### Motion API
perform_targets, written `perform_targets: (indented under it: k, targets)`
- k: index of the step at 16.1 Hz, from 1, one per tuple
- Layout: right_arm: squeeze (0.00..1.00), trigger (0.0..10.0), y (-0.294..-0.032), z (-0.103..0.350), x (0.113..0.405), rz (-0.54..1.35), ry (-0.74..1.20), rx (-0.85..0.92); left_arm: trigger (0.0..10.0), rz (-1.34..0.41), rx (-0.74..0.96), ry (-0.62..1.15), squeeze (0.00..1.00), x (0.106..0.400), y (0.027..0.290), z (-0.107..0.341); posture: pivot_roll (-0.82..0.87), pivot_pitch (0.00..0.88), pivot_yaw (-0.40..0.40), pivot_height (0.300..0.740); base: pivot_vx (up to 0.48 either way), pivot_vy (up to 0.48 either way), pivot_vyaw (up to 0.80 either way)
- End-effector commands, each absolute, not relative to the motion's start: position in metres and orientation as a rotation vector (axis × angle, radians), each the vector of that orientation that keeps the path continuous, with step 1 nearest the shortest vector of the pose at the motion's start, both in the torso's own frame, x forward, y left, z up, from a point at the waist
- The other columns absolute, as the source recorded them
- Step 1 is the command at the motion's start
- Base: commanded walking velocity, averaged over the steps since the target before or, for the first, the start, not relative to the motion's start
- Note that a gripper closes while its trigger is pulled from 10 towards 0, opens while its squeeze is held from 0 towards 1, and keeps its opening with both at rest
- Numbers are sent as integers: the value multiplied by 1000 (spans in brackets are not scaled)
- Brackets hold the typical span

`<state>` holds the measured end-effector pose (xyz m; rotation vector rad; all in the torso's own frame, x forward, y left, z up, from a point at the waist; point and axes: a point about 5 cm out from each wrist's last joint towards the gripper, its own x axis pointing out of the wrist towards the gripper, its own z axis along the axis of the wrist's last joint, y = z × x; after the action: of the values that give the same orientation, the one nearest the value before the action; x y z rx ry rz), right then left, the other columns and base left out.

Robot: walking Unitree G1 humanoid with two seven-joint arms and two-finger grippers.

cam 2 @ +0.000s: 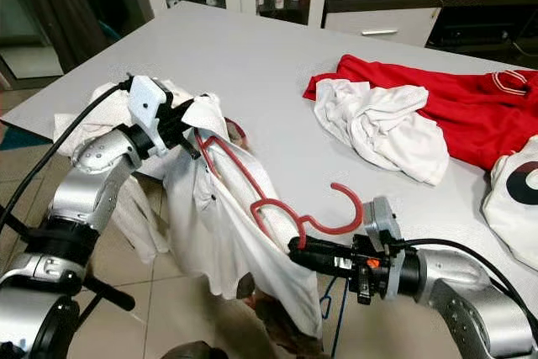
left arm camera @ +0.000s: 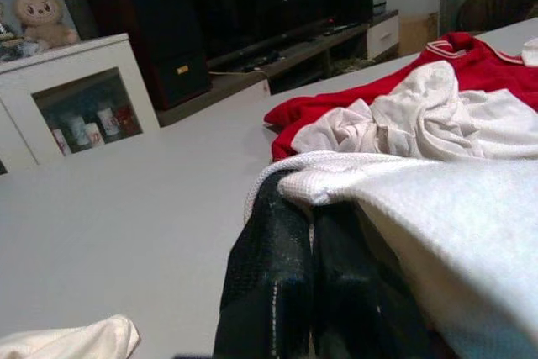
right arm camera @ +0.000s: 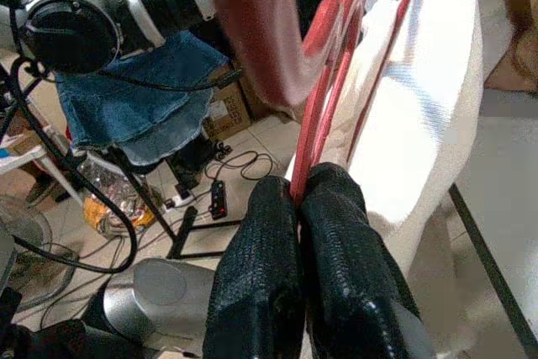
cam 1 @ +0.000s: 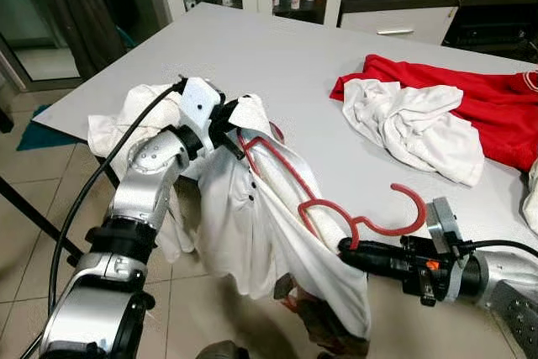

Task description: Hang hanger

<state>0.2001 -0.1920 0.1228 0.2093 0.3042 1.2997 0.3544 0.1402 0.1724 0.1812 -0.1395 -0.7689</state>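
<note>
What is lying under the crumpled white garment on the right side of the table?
A red garment lies under the crumpled white garment, spreading out behind it on the table. How far it reaches underneath is covered.

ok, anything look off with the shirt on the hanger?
Yes. The white shirt is bunched along the red hanger, not squared on it, sagging off the table edge. The right gripper pinches the hanger's neck; the left gripper holds the collar.
</note>
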Motion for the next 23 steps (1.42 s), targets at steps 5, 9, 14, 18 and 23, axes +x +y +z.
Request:
perform_targets:
  k: [5, 9, 14, 18, 23]
  targets:
    - [0, 10000, -184, 130, 201, 1402, 307, 151, 0, -956, 199, -225, 0, 347, 123, 175, -54, 0, 51, 740, 0, 0, 0]
    - [0, 10000, -185, 131, 203, 1422, 318, 135, 0, -1154, 286, -260, 0, 338, 112, 181, -52, 0, 38, 740, 0, 0, 0]
    - [0, 10000, -192, 131, 206, 1419, 338, 98, 0, -1346, 549, -170, 0, 328, 120, 170, -51, 0, 36, 740, 0, 0, 0]
    - [0, 10000, -202, 134, 206, 1405, 328, 97, 0, -1261, 432, -76, 0, 335, 139, 156, -48, 0, 41, 740, 0, 0, 0]
    - [0, 10000, -189, 132, 214, 1392, 287, 82, 8824, -1031, 404, -198, 0, 347, 142, 170, -37, 0, 29, 740, 0, 0, 0]
